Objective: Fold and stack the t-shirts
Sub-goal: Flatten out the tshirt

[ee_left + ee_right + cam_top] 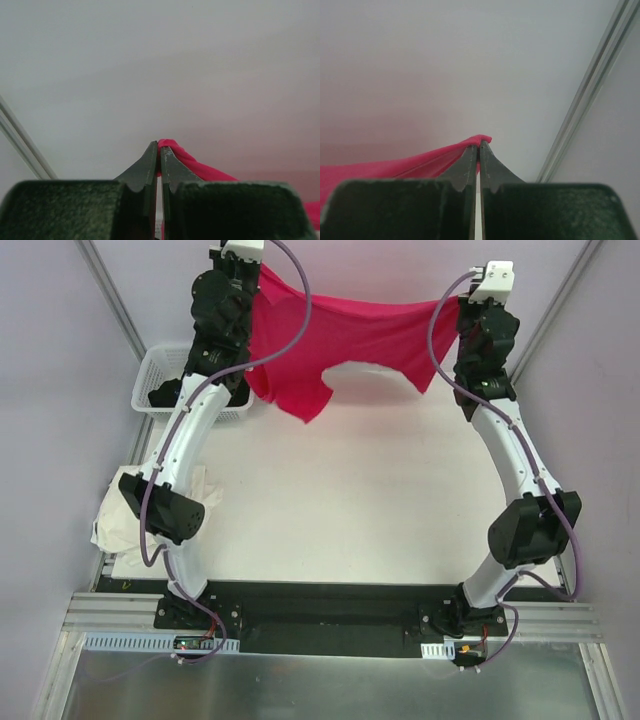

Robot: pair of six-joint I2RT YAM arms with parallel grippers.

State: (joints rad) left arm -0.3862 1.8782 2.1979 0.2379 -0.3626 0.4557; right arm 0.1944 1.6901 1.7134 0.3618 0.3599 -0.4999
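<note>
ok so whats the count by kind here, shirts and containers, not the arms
t-shirts: 3 (magenta-red t-shirt, cream-white t-shirt, black t-shirt)
white lattice basket: 1
total: 4

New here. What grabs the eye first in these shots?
A magenta t-shirt hangs stretched in the air across the far side of the table, pinched at each end by the left gripper and the right gripper. A cream t-shirt lies crumpled at the table's left edge.
</note>
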